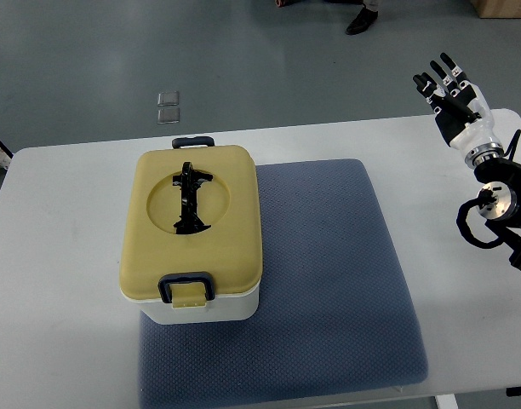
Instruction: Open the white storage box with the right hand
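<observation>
A white storage box [201, 307] with a yellow lid [192, 223] stands on the left part of a blue-grey mat [329, 273] on the white table [65, 256]. The lid is closed. It has a black folding handle [190, 199] in a round recess and dark latches at the front [186, 285] and back [193, 141]. My right hand [448, 94] is raised at the far right, over the table's back right corner, well apart from the box. Its fingers are spread and hold nothing. My left arm is not in view.
The right forearm [495, 200] with black cables hangs over the table's right edge. Grey floor lies beyond the table, with two small square plates [168, 106] on it. A person's shoe [362, 20] shows at the top.
</observation>
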Motion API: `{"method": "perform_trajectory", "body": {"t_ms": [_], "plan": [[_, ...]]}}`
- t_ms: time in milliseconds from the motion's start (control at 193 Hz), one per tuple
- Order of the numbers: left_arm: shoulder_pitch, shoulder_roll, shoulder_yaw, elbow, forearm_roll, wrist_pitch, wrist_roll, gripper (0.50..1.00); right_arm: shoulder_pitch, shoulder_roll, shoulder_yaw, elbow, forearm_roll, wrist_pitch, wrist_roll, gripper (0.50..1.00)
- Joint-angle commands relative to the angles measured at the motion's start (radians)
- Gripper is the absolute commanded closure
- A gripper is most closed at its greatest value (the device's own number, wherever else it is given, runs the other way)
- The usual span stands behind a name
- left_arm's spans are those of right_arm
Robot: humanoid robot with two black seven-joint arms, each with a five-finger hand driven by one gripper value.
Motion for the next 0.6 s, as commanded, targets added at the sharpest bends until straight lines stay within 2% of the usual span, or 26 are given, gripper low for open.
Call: {"method": "perform_trajectory", "body": {"t_ms": [0,596], "plan": [[0.000,0.000,0.000,0.000,0.000,0.000,0.000,0.500,0.000,0.001,0.000,0.000,-0.001,-0.001,0.000,0.570],[-0.001,0.000,0.000,0.000,0.000,0.000,0.000,0.500,0.029,-0.014,-0.009,0.003,-0.021,0.003,-0.003,0.570]]}}
